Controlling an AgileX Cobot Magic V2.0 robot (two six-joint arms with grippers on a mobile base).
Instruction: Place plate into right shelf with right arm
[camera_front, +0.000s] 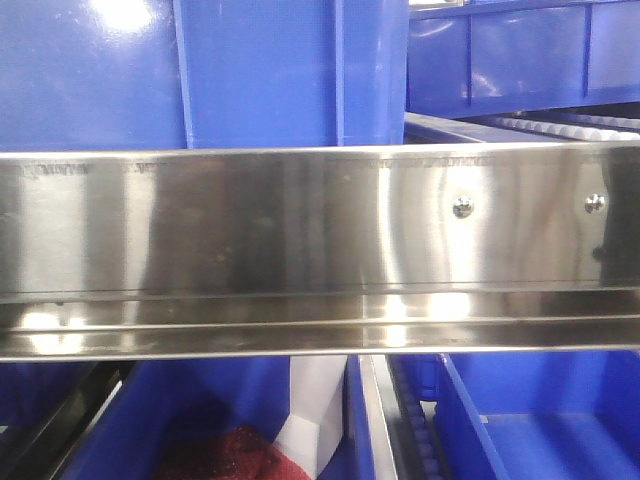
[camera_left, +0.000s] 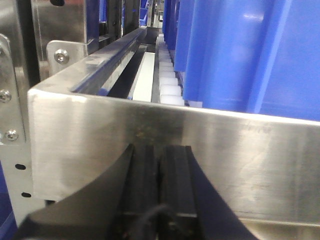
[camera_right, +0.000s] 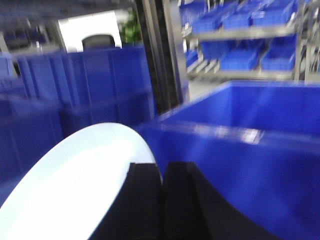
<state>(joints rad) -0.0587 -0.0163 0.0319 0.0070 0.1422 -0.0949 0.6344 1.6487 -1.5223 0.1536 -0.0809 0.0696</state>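
The white plate (camera_right: 75, 185) shows only in the right wrist view, at the lower left, tilted on edge. My right gripper (camera_right: 161, 167) is shut on the plate's right rim and holds it just in front of a large blue bin (camera_right: 250, 150). The right shelf's broad steel front rail (camera_front: 300, 215) with screws fills the front view, with blue bins above and below it. My left gripper (camera_left: 160, 150) is shut and empty, close against the steel rail (camera_left: 240, 150) in the left wrist view. Neither gripper nor the plate shows in the front view.
Roller tracks (camera_left: 167, 75) run back beside a blue bin (camera_left: 245, 50) on the shelf. A lower bin holds a red and white thing (camera_front: 260, 445). More blue bins (camera_right: 80, 85) and a farther rack of bins (camera_right: 245, 40) stand behind a dark upright post (camera_right: 160, 55).
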